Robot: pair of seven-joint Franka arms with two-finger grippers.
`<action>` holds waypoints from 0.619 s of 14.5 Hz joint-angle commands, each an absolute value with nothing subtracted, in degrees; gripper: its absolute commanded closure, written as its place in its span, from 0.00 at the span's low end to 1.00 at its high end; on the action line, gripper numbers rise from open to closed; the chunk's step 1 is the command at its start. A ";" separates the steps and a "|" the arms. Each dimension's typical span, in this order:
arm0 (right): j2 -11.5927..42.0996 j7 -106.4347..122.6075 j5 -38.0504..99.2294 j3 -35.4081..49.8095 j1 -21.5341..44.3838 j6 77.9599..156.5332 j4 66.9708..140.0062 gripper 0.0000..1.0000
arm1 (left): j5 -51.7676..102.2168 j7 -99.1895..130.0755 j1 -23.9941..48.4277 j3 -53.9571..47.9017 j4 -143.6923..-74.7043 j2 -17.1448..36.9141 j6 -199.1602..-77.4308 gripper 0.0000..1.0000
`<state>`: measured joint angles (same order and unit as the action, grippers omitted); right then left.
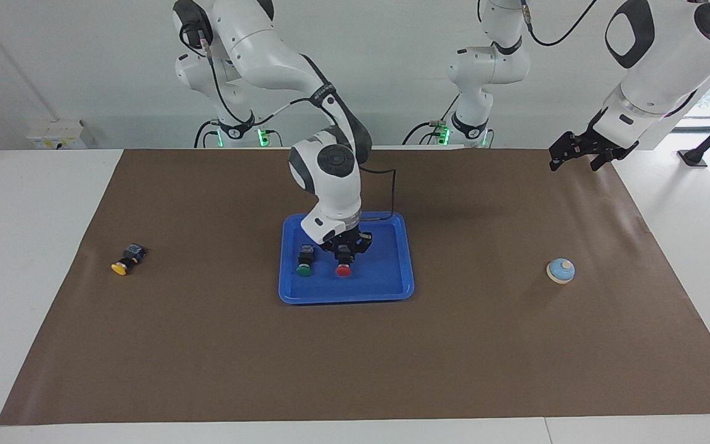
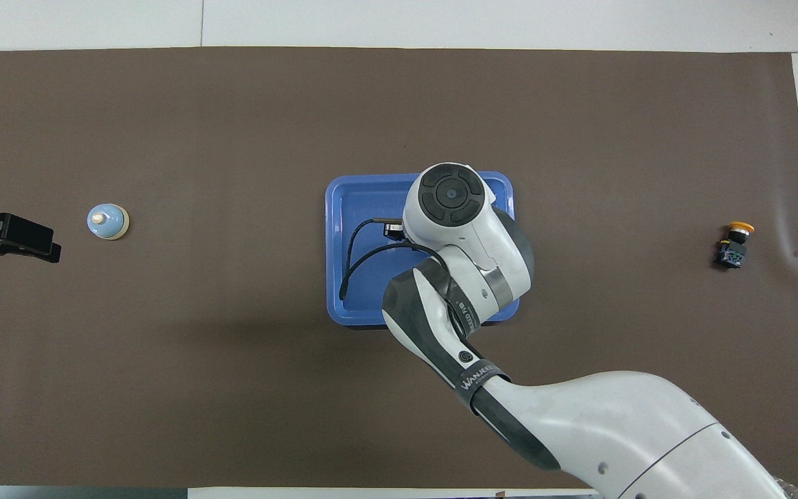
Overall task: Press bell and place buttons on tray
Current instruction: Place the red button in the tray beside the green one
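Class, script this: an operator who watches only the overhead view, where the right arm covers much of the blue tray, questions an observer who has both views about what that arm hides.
Operator: What is under the right arm's wrist?
Observer: The right gripper, shut on the red button, low over the tray.
Operator: Is anything lying in the tray?
Observer: Yes, the green button lies in it, beside the red one, toward the right arm's end.
Operator: The left gripper looks close to the bell here. Is it touching it?
Observer: No. The left gripper hangs open, high above the mat, well clear of the bell. That arm waits.
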<state>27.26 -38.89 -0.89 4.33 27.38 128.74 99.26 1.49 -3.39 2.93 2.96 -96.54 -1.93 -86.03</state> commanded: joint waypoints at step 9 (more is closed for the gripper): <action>21.28 -43.86 3.51 4.22 20.59 119.56 97.04 0.00 | 1.85 -2.99 3.16 3.34 -96.77 -2.46 -86.57 0.00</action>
<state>24.67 -44.49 1.56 3.69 25.18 124.91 98.54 1.49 -3.39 2.93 2.96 -96.54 -1.93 -86.03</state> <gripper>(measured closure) 0.150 0.000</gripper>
